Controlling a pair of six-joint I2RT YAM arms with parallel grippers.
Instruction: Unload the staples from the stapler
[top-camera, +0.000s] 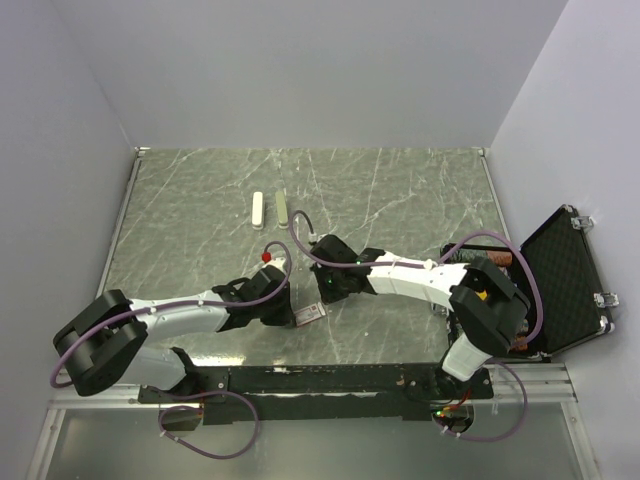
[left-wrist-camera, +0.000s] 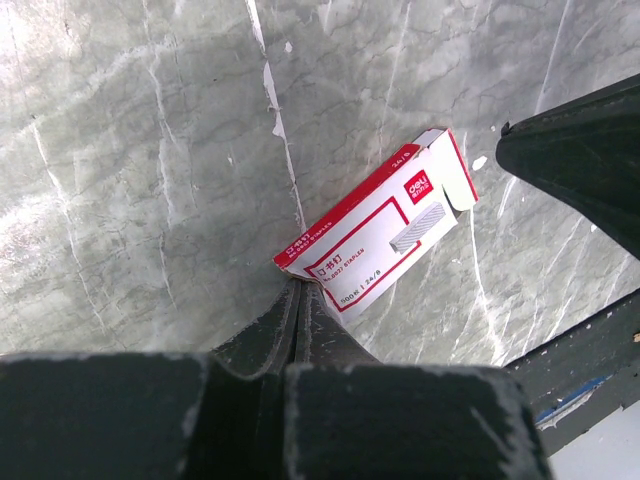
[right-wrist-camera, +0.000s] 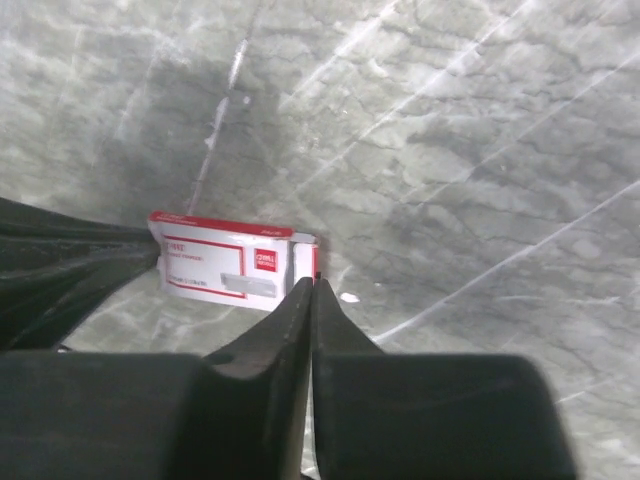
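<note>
Left wrist: closed left hand (left-wrist-camera: 300, 292) touches red-and-white box (left-wrist-camera: 375, 235), contents hidden.

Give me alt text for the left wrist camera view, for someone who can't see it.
A red-and-white staple box lies on a grey marbled table, the tip of the shut left gripper at its near end. The dark tip of the right gripper sits by the box's far end, where a flap stands open.
</note>
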